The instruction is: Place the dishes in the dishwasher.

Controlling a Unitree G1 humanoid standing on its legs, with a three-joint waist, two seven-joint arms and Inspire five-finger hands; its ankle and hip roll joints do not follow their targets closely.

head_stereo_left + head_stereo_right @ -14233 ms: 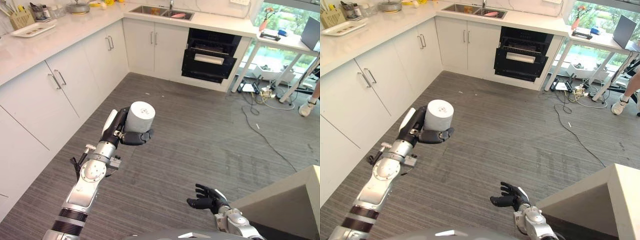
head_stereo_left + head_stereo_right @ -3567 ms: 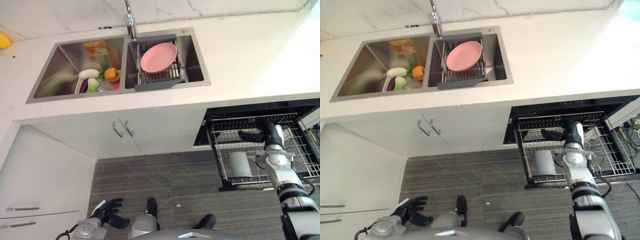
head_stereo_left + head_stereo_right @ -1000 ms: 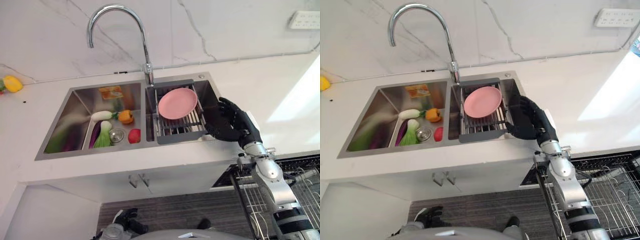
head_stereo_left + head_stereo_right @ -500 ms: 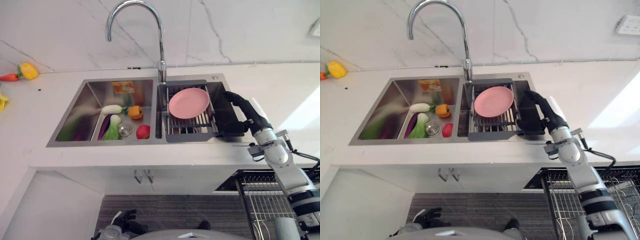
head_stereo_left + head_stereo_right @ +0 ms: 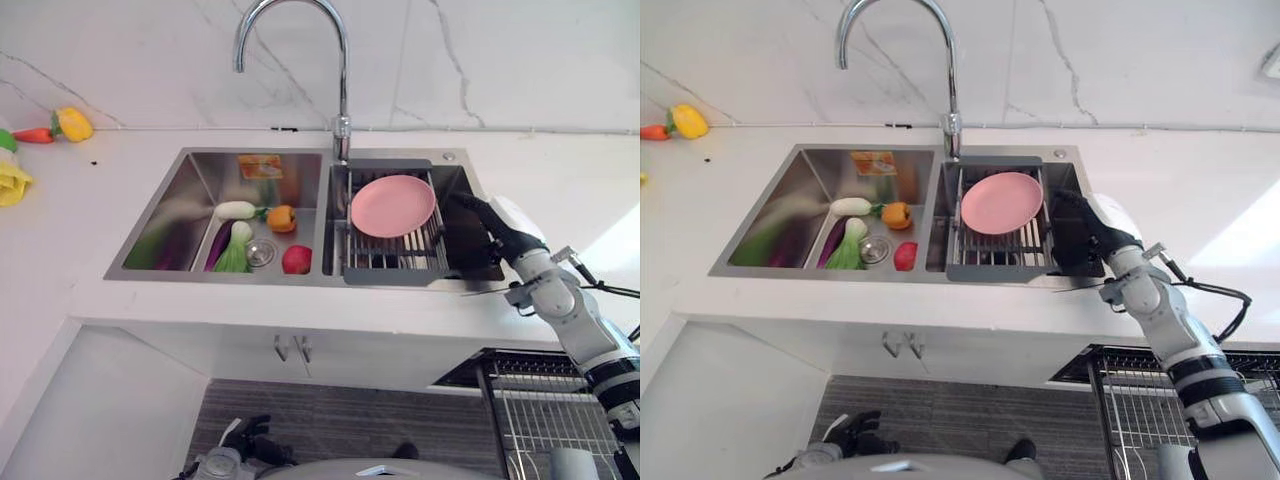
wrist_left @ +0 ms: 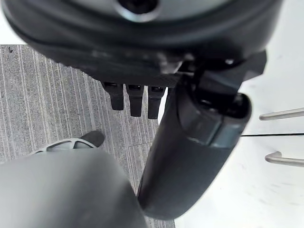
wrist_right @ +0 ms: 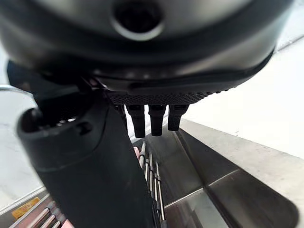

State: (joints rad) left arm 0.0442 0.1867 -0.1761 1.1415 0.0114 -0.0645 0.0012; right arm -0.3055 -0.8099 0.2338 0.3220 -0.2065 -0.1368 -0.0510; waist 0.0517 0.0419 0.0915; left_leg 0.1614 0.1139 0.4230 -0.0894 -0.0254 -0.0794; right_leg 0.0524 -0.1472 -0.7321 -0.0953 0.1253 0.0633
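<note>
A pink plate [image 5: 392,205] lies in a dark dish rack [image 5: 395,262] in the right basin of the steel sink [image 5: 215,281]. My right hand [image 5: 1086,234] hangs open over the right end of that basin, just right of the rack and a short way from the plate, holding nothing. In the right wrist view its fingers [image 7: 153,118] point straight toward the rack bars. My left hand [image 5: 851,434] hangs low near the floor, open and empty. The pulled-out dishwasher rack [image 5: 540,420] holds a grey cup [image 5: 575,466].
A tall curved faucet [image 5: 342,90] rises between the basins, behind the plate. Vegetables and a red fruit [image 5: 296,259] lie in the left basin. A yellow pepper [image 5: 72,123] sits on the white counter at far left. Cabinet doors with handles [image 5: 292,347] are below.
The camera has shifted. My right hand has come a little lower at the right end of the rack. Further back, the grey cup went from my left hand into the dishwasher rack.
</note>
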